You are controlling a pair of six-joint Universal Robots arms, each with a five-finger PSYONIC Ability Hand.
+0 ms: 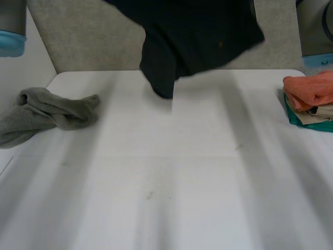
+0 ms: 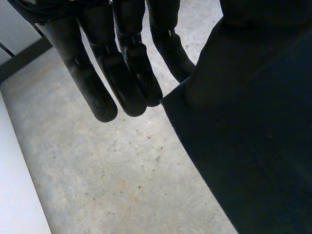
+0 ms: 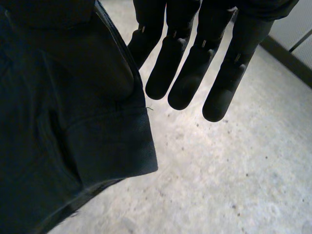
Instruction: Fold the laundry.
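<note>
Aloft, black garment hangs over far edge of white table.

Black garment aloft, grey cloth left, folded stack right

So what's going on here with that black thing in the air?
The robot is holding a black garment up above the far edge of the table. Its left hand and right hand each grip the cloth at the thumb side, the other fingers straight. A crumpled grey cloth lies by the left arm, not yet folded, and a folded pile sits by the right.
</note>
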